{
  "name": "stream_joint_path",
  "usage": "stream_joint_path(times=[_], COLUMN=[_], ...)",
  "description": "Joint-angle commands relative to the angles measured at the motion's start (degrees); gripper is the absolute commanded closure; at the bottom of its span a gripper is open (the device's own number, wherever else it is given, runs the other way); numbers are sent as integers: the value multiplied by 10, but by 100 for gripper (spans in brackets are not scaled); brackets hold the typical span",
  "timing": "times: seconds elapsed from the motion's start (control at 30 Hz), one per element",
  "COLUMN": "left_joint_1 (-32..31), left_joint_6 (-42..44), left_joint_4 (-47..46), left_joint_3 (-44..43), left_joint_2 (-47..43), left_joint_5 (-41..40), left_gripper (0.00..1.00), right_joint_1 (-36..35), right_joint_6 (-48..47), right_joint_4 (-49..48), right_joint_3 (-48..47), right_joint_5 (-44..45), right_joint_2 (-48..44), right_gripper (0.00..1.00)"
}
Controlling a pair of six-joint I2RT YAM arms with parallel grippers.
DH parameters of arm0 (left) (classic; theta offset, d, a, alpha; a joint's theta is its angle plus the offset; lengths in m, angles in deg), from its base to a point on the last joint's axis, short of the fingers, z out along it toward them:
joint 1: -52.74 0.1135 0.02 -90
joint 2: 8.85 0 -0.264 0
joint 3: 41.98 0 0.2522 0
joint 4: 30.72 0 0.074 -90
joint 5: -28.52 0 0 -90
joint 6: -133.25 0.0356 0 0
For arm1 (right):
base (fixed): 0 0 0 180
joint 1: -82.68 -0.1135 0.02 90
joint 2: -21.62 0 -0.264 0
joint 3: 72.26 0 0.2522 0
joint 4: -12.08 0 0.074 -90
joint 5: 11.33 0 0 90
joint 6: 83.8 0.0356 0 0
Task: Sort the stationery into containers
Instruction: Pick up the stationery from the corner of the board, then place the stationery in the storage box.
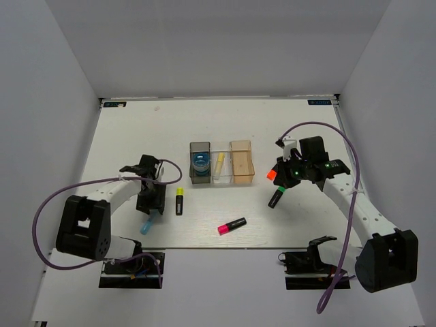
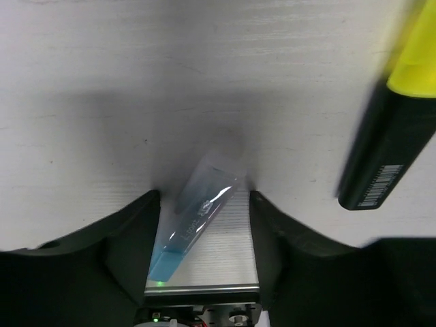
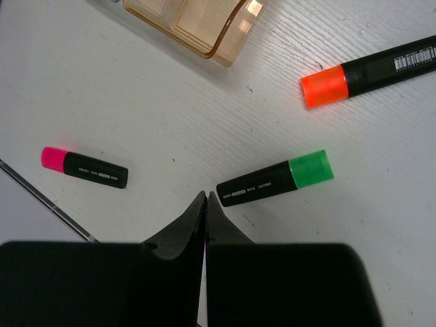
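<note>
step: pick-up of light-blue pen (image 2: 194, 218). pen flat on worktop (image 2: 102, 68) between spread fingers of left hand (image 2: 203, 196), ungripped. next, likely: close, lift, carry toward clear bin (image 1: 221, 181) at 2 o'clock. right hand (image 3: 206, 197) closed, empty; green highlighter (image 3: 276, 178) just beside.

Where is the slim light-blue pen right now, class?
In the top view, the slim light-blue pen lies on the left side of the white table, between the open jaws of the left gripper, just left of the yellow-capped black highlighter.
</note>
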Motion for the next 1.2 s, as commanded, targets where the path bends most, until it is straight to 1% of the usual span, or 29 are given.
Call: stream_joint_path(times=[0.0, 0.07, 0.1, 0.13, 0.2, 0.23, 0.3, 0.33, 0.37, 0.4, 0.43, 0.47, 0.5, 0.53, 0.57, 0.6, 0.63, 0.7, 0.73, 0.77, 0.83, 0.87, 0.9, 0.93, 0.97, 1.03, 1.07, 1.1, 1.17], left_joint_1=[3, 1, 1, 1, -1, 1, 0, 1, 1, -1, -6, -8, -18, -32, -52, -64, -102, -127, -136, -171, -198, -212, -223, -229, -234, -246, -253, -252, -253], left_joint_6=[21, 23, 24, 22, 20, 18, 15, 8, 7, -3, -7, -11, -21, -29, -36, -47, -59, -75, -87, -91, -97, -103, -103, -104, -104, -101, -100, -94, -86], left_joint_4=[-12, -10, -9, -9, -9, -9, -7, -6, -4, 4, 8, 13, 28, 32, 41, 44, 46, 39, 25, 17, -10, -20, -27, -46, -49, -60, -64, -63, -66], left_joint_3=[-4, -3, -2, 2, 0, -3, -9, -11, -13, -28, -35, -56, -68, -94, -127, -144, -196, -229, -261, -291, -333, -364, -396, -412, -462, -496, -552, -568, -616], left_joint_2=[16, 22, 26, 29, 33, 35, 33, 23, 18, -5, -13, -20, -36, -52, -57, -64, -64, -51, -42, -9, 18, 69, 87, 123, 161, 212, 247, 280, 310], left_joint_5=[7, 1, -16, -26, -36, -40, -43, -44, -39, -37, -35, -29, -21, -18, -17, -12, -11, -8, -8, -8, -14, -26, -38, -52, -60, -86, -93, -99, -110], left_gripper=[40, 48, 54, 68, 81, 92, 99, 100, 100, 100, 100, 100, 100, 100, 100, 100, 100, 100, 100, 100, 100, 100, 100, 100, 100, 100, 100, 100, 100], right_joint_1=[2, 2, 4, 1, 3, 4, 4, 3, 4, 4, 3, 2, 2, 1, 0, 2, 1, 0, 0, 1, 1, 2, 2, 2, 1, 1, 3, 2, 2], right_joint_6=[-8, -7, -8, -8, -8, -7, -8, -7, -8, -9, -11, -13, -15, -18, -20, -24, -24, -24, -23, -23, -23, -23, -24, -24, -23, -24, -23, -24, -25], right_joint_4=[5, 7, 10, 5, 5, 5, 7, 6, 5, 5, 5, 6, 5, 5, 8, 9, 8, 8, 3, 4, 1, 3, 2, 2, 2, -2, -1, -2, -3], right_joint_3=[-17, -17, -16, -17, -14, -14, -14, -13, -13, -11, -10, -10, -10, -9, -10, -10, -10, -8, -6, -5, -5, -4, -4, -3, -3, -2, 0, 0, 2], right_joint_5=[3, 6, 6, 6, 6, 6, 6, 6, 6, 5, 4, 3, 3, 0, -4, -7, -5, -1, 4, 7, 15, 17, 19, 19, 20, 21, 25, 25, 28], right_joint_2=[-17, -20, -21, -24, -26, -28, -29, -32, -33, -34, -35, -34, -32, -35, -34, -33, -33, -33, -35, -35, -35, -35, -35, -36, -36, -38, -40, -40, -40], right_gripper=[100, 100, 100, 100, 100, 100, 100, 100, 93, 80, 56, 23, 19, 19, 26, 76, 100, 100, 100, 100, 100, 100, 100, 100, 100, 100, 100, 100, 95])
